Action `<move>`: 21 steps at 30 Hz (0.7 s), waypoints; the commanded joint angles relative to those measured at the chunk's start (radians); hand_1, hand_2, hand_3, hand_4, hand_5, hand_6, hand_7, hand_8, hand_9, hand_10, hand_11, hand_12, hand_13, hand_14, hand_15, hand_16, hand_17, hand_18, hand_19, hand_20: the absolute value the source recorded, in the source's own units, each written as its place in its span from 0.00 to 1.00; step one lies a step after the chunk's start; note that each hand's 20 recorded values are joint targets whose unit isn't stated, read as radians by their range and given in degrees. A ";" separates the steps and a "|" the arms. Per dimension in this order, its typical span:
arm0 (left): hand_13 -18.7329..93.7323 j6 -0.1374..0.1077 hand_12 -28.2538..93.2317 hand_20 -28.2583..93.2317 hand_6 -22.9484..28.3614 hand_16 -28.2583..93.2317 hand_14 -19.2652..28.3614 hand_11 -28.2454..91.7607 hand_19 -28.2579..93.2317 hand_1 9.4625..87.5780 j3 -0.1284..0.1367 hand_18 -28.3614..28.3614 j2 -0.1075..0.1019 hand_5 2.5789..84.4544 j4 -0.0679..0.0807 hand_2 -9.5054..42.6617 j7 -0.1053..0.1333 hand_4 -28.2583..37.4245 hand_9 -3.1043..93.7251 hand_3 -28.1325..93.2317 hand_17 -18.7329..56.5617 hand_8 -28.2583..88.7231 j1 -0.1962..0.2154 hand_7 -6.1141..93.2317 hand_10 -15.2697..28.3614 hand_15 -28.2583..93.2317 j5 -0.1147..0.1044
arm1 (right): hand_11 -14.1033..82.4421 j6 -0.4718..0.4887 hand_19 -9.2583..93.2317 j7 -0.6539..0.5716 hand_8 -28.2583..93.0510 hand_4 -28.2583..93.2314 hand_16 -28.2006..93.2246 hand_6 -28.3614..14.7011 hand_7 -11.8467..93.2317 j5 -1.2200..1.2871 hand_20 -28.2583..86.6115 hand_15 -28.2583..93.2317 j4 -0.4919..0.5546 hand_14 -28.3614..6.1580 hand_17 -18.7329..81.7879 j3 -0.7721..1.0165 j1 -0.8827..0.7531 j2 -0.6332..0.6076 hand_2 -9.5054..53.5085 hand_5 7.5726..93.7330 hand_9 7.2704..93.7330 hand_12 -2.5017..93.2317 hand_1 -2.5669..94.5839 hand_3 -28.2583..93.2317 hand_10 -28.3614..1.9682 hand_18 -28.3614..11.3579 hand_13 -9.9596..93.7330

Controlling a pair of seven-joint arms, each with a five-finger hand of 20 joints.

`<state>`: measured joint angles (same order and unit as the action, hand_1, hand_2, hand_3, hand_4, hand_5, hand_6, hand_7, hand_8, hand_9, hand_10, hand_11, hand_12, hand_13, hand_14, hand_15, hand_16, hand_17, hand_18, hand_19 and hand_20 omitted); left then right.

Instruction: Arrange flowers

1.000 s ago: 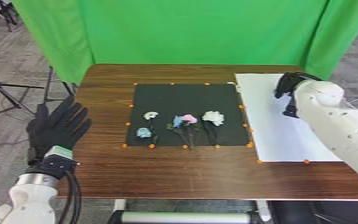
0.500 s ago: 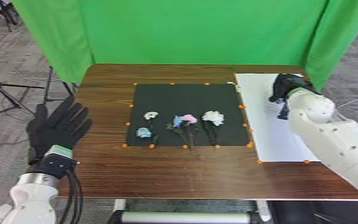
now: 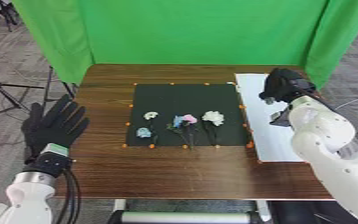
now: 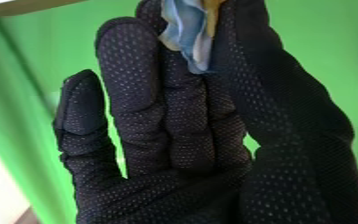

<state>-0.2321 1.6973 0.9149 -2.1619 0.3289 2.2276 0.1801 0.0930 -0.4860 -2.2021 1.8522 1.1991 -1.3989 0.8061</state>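
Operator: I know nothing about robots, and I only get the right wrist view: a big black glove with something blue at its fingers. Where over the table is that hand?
Observer: In the head view, the right hand is over the far part of the white sheet, on the robot's right.

Operator: Thanks! All I get behind the glove is green. Are there any more flowers on the table?

Observer: Yes, white, blue and pink flowers lie on a dark mat, to the left of that sheet.
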 commanded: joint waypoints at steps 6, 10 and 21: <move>0.29 0.013 0.33 0.31 0.56 0.18 0.68 0.40 0.43 0.21 0.003 0.71 0.006 0.37 0.006 0.37 -0.021 0.00 0.30 0.80 0.16 0.16 -0.002 0.20 0.66 0.47 0.004 | 0.26 0.049 0.86 0.021 0.27 0.00 0.56 0.69 0.44 0.005 0.59 0.61 0.065 0.65 0.51 -0.088 -0.109 0.123 0.00 0.80 0.94 0.48 0.63 0.76 0.70 0.19 0.79; 0.29 0.016 0.33 0.31 0.56 0.18 0.67 0.40 0.43 0.21 0.004 0.71 0.009 0.37 0.009 0.38 -0.031 0.00 0.30 0.80 0.16 0.16 -0.007 0.20 0.66 0.47 0.012 | 0.26 0.024 0.88 0.030 0.26 0.00 0.56 0.68 0.44 -0.004 0.59 0.61 0.050 0.65 0.51 -0.094 -0.103 0.128 0.00 0.79 0.93 0.48 0.63 0.77 0.70 0.19 0.79; 0.28 -0.009 0.33 0.31 0.57 0.18 0.66 0.39 0.43 0.17 0.001 0.71 0.005 0.37 0.003 0.44 -0.015 0.00 0.29 0.78 0.16 0.16 -0.006 0.19 0.66 0.46 -0.013 | 0.32 0.032 0.89 0.003 0.23 0.00 0.50 0.65 0.41 0.007 0.58 0.65 0.045 0.56 0.51 -0.102 -0.102 0.165 0.00 0.74 0.84 0.39 0.57 0.79 0.60 0.17 0.74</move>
<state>-0.2313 1.6984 0.9163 -2.1549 0.3162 2.2209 0.1729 0.1253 -0.4627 -2.1988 1.8942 1.1002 -1.5024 0.9496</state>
